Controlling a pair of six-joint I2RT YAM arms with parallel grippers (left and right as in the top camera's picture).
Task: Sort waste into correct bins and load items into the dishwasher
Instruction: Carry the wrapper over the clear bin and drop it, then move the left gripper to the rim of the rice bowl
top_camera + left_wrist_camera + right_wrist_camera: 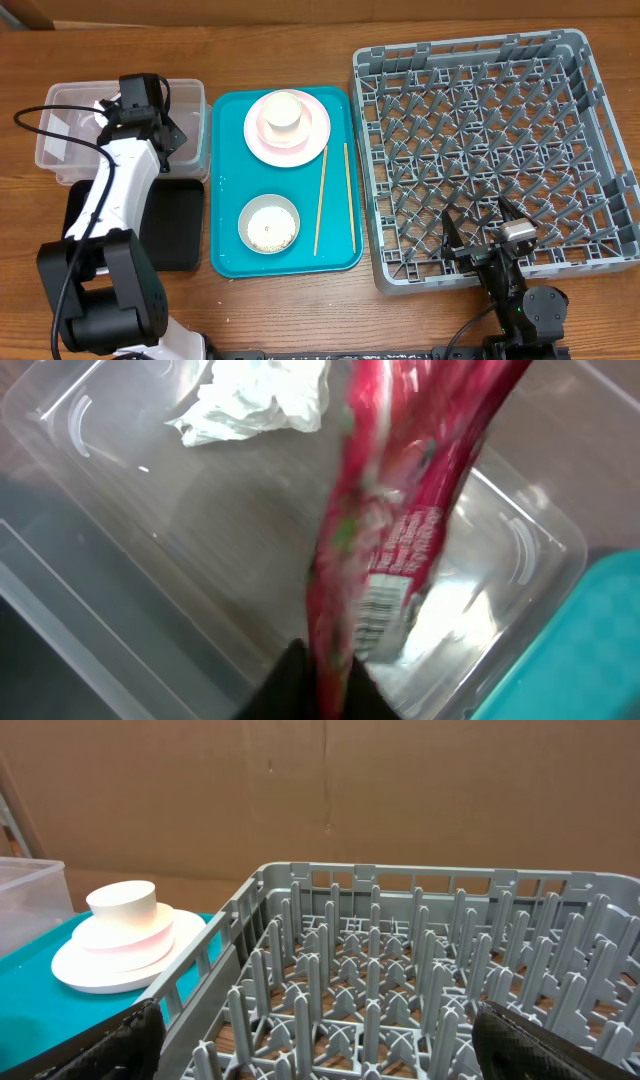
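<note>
The red wrapper [400, 530], barcode showing, print blurred, above clear tub [120, 560].

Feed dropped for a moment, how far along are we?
Done: tissue in the tub. In hand: left gripper holds the wrapper over the tub. Left: rice in the bowl, plus plate, cup, bowl and chopsticks on the teal tray; rack empty.

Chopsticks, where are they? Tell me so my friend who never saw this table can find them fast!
Look left of the big grey rack to the teal tray. Along the tray's right side lie two chopsticks, beside the plate and bowl. They are the only thin wooden sticks; their neighbours are round.
</note>
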